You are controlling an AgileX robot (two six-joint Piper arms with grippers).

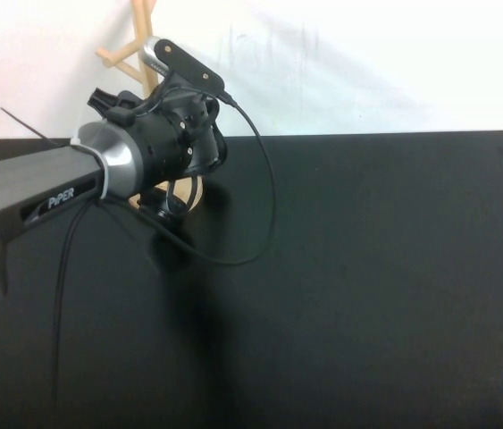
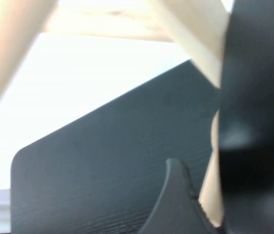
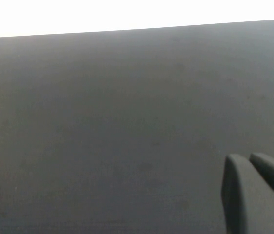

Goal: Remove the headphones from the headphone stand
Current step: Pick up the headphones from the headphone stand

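Observation:
The light wooden headphone stand (image 1: pixel 138 31) stands at the table's far left. Its pegs show above my left arm and its round base (image 1: pixel 188 192) below it. The black headphones (image 1: pixel 163 211) hang low on the stand, mostly hidden by my wrist. Only one ear cup and a bit of thin band show. My left gripper (image 1: pixel 206 143) is right at the stand's pole. In the left wrist view, wooden pegs (image 2: pixel 127 24) cross overhead and a large blurred black shape (image 2: pixel 253 122) fills one side. My right gripper (image 3: pixel 246 158) is shut and empty over bare table, outside the high view.
The black table (image 1: pixel 367 268) stretches to the right of the stand, with a white wall behind its far edge. A thin black cable (image 1: pixel 264 206) loops from the left wrist camera down over the table beside the stand.

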